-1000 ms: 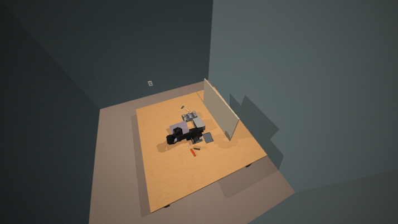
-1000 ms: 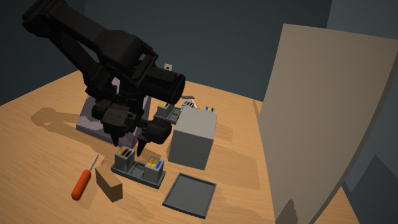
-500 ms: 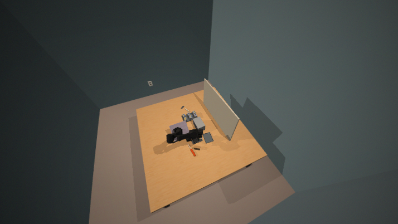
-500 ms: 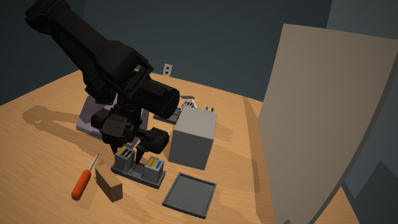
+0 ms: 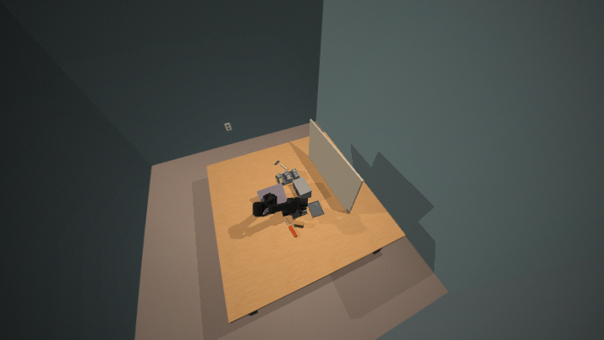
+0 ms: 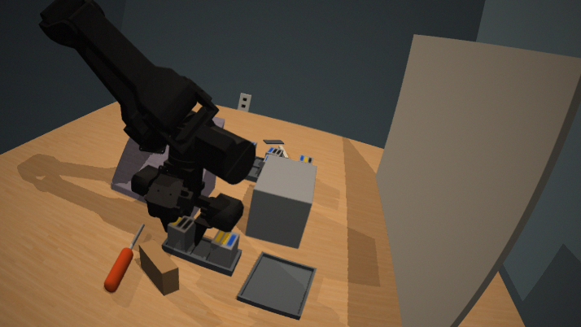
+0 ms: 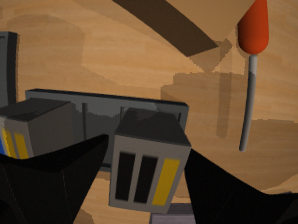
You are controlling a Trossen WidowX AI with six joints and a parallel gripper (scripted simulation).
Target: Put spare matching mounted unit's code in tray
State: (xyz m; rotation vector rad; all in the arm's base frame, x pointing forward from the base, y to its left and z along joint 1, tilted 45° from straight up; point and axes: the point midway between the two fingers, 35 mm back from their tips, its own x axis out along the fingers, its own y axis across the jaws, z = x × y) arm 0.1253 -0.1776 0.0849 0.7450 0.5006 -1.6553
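A grey spare point(image 6: 179, 240) point(image 7: 150, 177) with two black stripes and one yellow stripe stands at one end of the dark rack point(image 6: 196, 263) point(image 7: 105, 96). My gripper point(image 6: 182, 237) point(image 7: 147, 147) is open around it, one finger on each side. In the wrist view a narrow gap shows beside the left fingertip. A second spare point(image 6: 223, 254) point(image 7: 50, 125) with yellow and blue stripes stands at the rack's other end. The square tray point(image 5: 315, 209) point(image 6: 277, 282) is empty. More striped units point(image 6: 274, 151) point(image 6: 306, 159) are partly hidden behind the grey box; I cannot tell which is the mounted one.
The grey box point(image 5: 302, 188) point(image 6: 281, 217) stands close beside the gripper. A brown block point(image 6: 156, 266) point(image 7: 170, 22) and an orange screwdriver point(image 6: 118, 270) point(image 7: 254, 30) lie near the rack. A tall upright panel point(image 5: 334, 169) point(image 6: 468, 163) stands beyond the tray. A purple-grey slanted piece point(image 6: 134, 171) is behind the arm.
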